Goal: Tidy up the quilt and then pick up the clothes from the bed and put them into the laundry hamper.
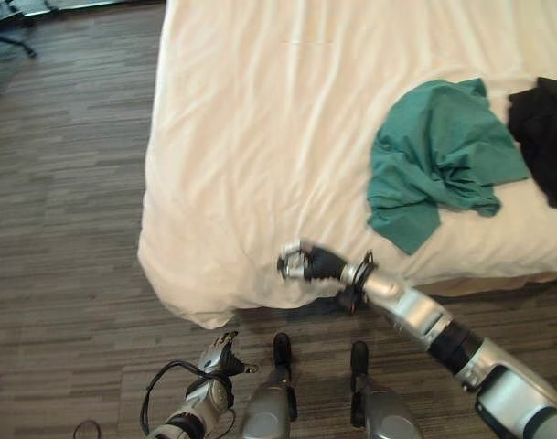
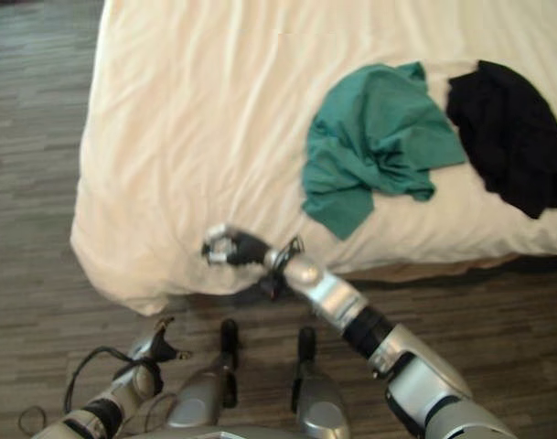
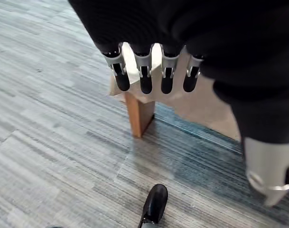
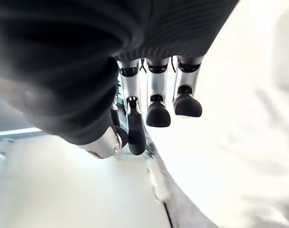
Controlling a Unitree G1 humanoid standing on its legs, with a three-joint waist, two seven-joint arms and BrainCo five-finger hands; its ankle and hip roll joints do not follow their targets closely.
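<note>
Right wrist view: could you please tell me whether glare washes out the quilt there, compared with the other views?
Yes: in the right wrist view the quilt is blown out to near white, folds barely showing; in the left eye view it is evenly lit, creases plain; in the left wrist view the floor shows no glare.

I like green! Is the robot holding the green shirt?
No, the green shirt lies loose on the bed, apart from the right hand.

The wood-grain plank floor [image 1: 68, 183] lay beside the bed and ran along its foot. A wooden bed leg [image 3: 139, 113] stood on that floor. An office chair base [image 1: 8, 38] sat on the floor, well apart from the bed.
</note>
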